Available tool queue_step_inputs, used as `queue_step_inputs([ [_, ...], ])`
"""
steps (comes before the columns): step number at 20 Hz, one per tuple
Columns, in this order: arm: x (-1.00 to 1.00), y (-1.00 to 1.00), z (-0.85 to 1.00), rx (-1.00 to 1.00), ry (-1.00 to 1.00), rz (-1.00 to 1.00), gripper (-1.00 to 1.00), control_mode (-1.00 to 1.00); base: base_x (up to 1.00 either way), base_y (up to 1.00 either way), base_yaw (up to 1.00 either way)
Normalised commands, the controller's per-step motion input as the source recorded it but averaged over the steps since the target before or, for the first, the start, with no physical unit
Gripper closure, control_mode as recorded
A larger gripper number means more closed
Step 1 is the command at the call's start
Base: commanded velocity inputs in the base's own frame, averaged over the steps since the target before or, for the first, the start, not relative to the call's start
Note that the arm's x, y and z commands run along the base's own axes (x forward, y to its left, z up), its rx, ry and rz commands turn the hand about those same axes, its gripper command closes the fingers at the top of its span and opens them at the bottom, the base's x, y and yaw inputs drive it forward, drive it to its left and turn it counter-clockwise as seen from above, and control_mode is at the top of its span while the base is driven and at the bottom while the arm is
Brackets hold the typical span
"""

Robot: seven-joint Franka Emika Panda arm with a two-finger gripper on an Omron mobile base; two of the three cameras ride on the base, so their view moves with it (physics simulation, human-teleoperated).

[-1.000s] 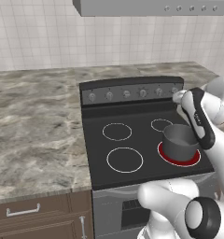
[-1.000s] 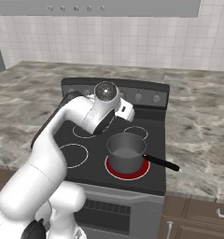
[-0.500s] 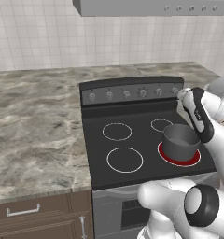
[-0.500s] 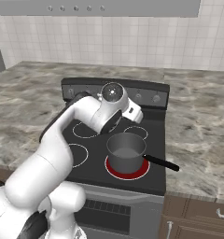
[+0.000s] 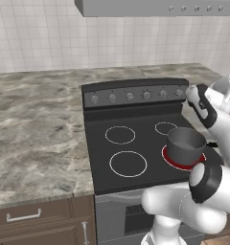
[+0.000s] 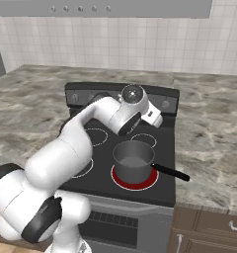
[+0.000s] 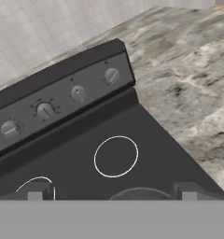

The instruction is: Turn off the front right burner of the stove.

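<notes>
The front right burner (image 5: 184,159) glowed red on the stove (image 5: 136,143), and a grey pot (image 5: 185,142) stood on top of it, so only a red rim showed around the pot's base. From the right base view the pot (image 6: 133,160) had a long black handle (image 6: 171,172) that pointed away to the right side, over the edge of the cooktop toward the marbled counter (image 6: 209,143).

The claw (image 7: 111,192) was held above the back right part of the cooktop, above and behind the pot, and it faced the raised control panel (image 7: 62,100). Its two dark fingertips (image 7: 34,192) stood far apart from each other, fully wide, and nothing was between them. The glowing burner lay below the claw and nearer to the front edge than the claw; in the hand view a curved grey edge rose at the bottom between the fingertips, but I could not tell if it was the pot's rim.

Ahead of the claw was the small back right ring (image 7: 115,156), white and unlit. Beyond this ring the panel carried a row of small grey knobs; the rightmost knob (image 7: 112,75) and the next knob (image 7: 78,94) were the ones closest ahead of the claw, not touched by it. To the claw's left were the back left ring (image 5: 120,135) and the large front left ring (image 5: 128,163), both plain white.
</notes>
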Motion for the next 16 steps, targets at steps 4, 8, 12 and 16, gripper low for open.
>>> queue_step_inputs([
  [4, 0.73, -0.14, 0.00, 0.08, 0.00, -0.16, -1.00, -1.00, 0.00, 0.00, 0.00],
  [8, 0.31, -0.05, 0.00, 0.18, -0.06, -0.19, -1.00, -1.00, 0.00, 0.00, 0.00],
  [12, 0.00, -0.07, -0.01, 0.27, -0.16, -0.15, -1.00, -1.00, 0.00, 0.00, 0.00],
  [16, 0.00, -0.21, -0.04, 0.30, -0.18, -0.09, -1.00, -1.00, 0.00, 0.00, 0.00],
])
